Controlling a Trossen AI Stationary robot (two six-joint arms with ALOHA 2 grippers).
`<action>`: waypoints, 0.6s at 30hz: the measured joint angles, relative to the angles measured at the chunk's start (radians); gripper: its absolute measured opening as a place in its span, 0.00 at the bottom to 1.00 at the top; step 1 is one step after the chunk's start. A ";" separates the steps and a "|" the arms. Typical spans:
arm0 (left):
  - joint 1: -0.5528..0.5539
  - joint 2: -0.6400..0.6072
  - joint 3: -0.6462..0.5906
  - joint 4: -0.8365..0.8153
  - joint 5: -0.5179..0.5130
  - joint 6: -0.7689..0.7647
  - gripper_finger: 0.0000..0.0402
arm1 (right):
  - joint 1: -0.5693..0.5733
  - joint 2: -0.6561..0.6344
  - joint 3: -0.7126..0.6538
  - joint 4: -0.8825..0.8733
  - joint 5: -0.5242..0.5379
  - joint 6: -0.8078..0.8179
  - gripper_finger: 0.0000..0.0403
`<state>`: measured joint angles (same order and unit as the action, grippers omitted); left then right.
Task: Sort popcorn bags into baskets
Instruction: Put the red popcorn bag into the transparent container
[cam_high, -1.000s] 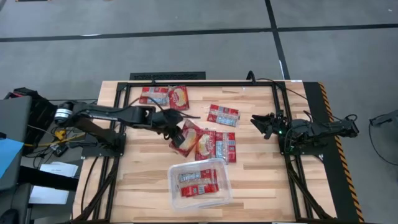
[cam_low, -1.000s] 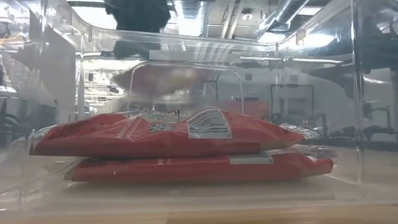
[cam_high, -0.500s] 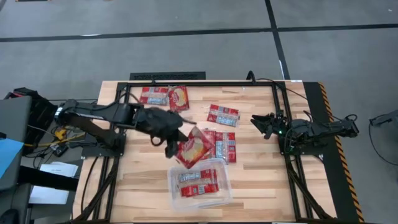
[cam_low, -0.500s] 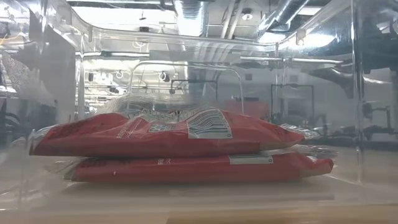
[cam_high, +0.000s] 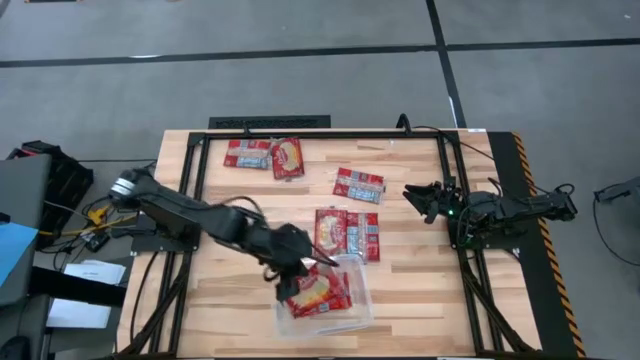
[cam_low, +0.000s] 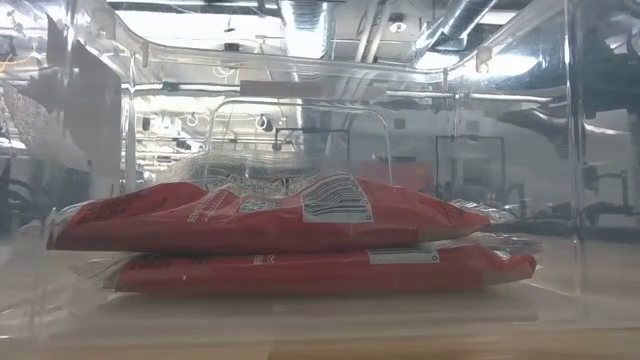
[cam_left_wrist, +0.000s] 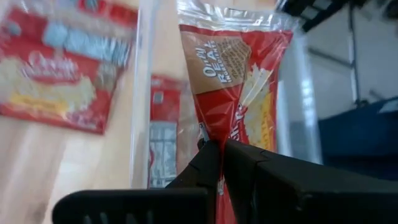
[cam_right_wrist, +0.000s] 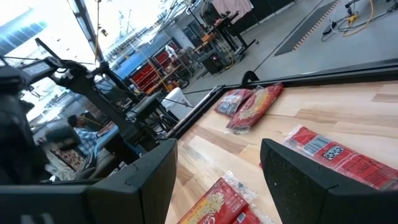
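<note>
My left gripper (cam_high: 292, 284) is over the clear plastic bin (cam_high: 358, 300) near the table's near edge, shut on a red popcorn bag (cam_high: 314, 290) with a yellow popcorn picture. It also shows in the left wrist view (cam_left_wrist: 239, 74). Two red bags lie stacked flat in the bin (cam_low: 270, 215), (cam_low: 320, 268). Two bags (cam_high: 347, 232) lie side by side on the table just behind the bin. One (cam_high: 358, 184) lies farther back and two (cam_high: 265, 155) at the far left. My right gripper (cam_high: 415, 197) is open and empty at the table's right side. My left gripper pinches the bag between its two fingers at the bag's end nearest the wrist (cam_left_wrist: 216, 138). The fingers come slanting from the table's left and lie along the bag. The bag reaches out beyond the fingertips over the bin, its sealed far end (cam_left_wrist: 233, 15) free. Whether it touches the bags below, I cannot tell.
The bin's clear wall (cam_left_wrist: 140, 93) stands close beside the held bag. Black frame rails (cam_high: 452, 190) run along the table's left, far and right sides. Bare wood lies left of the bin (cam_high: 225, 300).
My left gripper has gone from the table's middle toward the near edge, carrying the popcorn bag off the pile of bags there. The bag now stands over the bin, above the bags inside. The gripper has stayed shut on it.
</note>
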<state>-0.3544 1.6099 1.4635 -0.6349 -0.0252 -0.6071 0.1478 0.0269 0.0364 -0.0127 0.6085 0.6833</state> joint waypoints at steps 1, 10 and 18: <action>0.002 0.021 0.000 -0.003 0.014 0.000 0.00 | 0.000 0.000 0.000 0.000 -0.001 0.000 0.63; 0.019 0.134 0.000 -0.005 0.110 0.066 0.00 | 0.000 0.000 0.000 -0.002 -0.003 0.000 0.63; 0.072 0.162 -0.001 -0.043 0.145 0.125 0.00 | 0.000 0.000 0.000 -0.003 -0.002 -0.010 0.63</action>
<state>-0.2820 1.7721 1.4621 -0.6781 0.1200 -0.4825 0.1478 0.0269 0.0364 -0.0158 0.6064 0.6728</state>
